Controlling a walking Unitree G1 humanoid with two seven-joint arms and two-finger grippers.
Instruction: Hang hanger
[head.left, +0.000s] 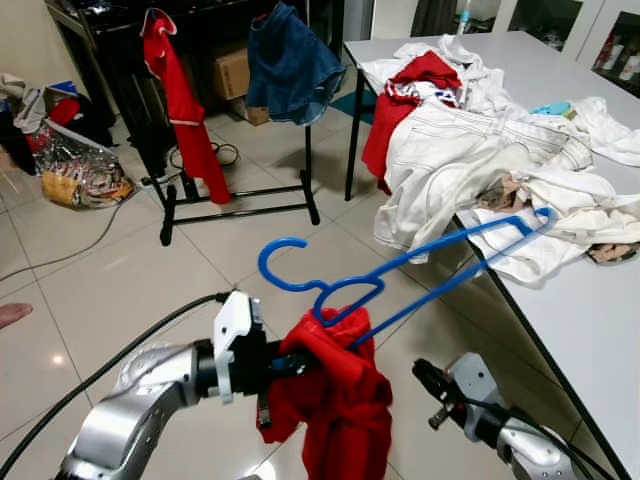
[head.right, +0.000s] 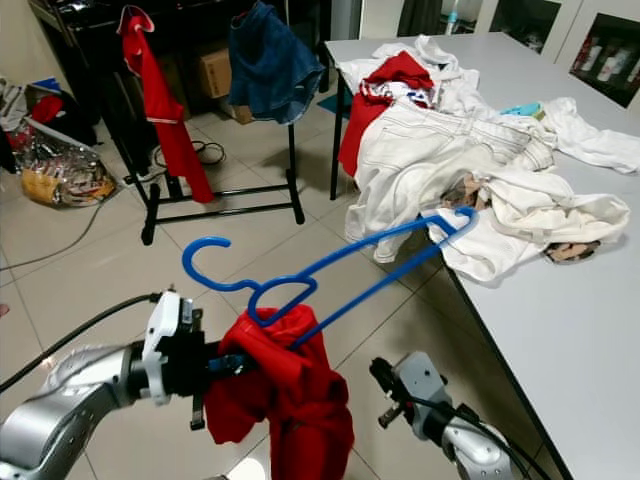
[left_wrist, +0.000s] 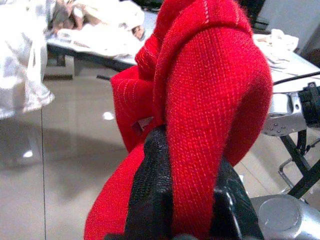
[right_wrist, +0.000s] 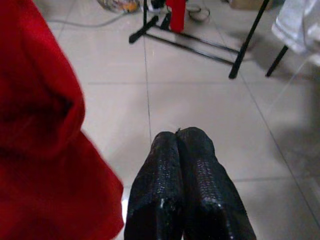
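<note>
While right gripper (right_wrist: 186, 150) idles closed, left gripper (head.left: 290, 365) clamps red garment (head.left: 335, 400).

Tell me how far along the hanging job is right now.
Done: the red garment is on only one end of the blue hanger, bunched; the other end is still bare. In hand: the left gripper is shut on the garment, holding it up over the floor; the right gripper is shut and holds nothing. Left: get the bare end into the garment, then hook the hanger onto the black rack, which stands across the tiles and already holds a red piece and a denim piece.
</note>
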